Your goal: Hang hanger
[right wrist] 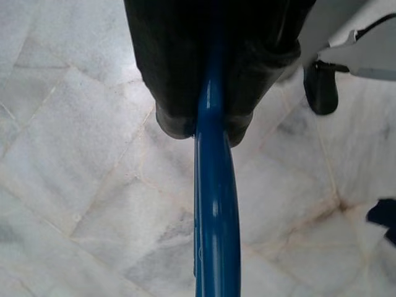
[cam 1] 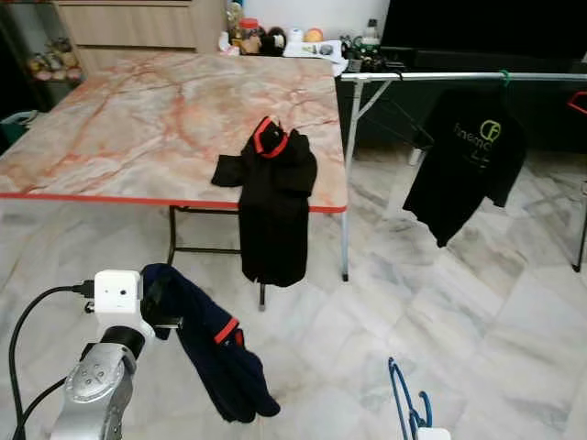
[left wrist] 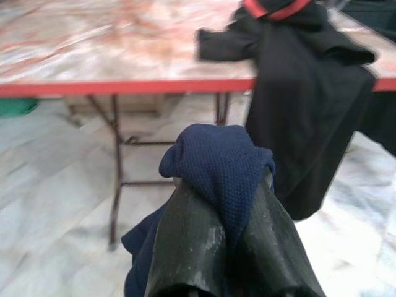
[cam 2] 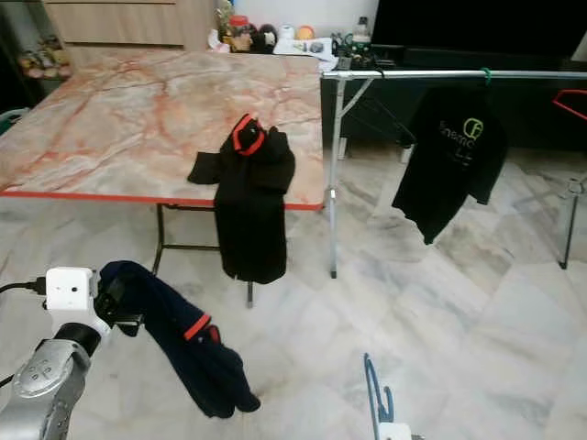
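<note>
- My left gripper (left wrist: 223,204) is clamped on a fold of the navy blue shirt (cam 1: 215,353), which hangs from my fingers (left wrist: 185,247) toward the marble floor (cam 1: 477,321).
- My right gripper (right wrist: 207,127) is closed around the blue hanger (right wrist: 215,216), held low over the floor; its hook end shows at the lower edge of the left eye view.
- Ahead, a black shirt with a red collar (cam 1: 272,197) drapes over the red edge of the marble-patterned table (cam 1: 138,119).
- To the right, a black T-shirt (cam 1: 468,160) hangs on the metal clothes rail (cam 1: 440,77).
</note>
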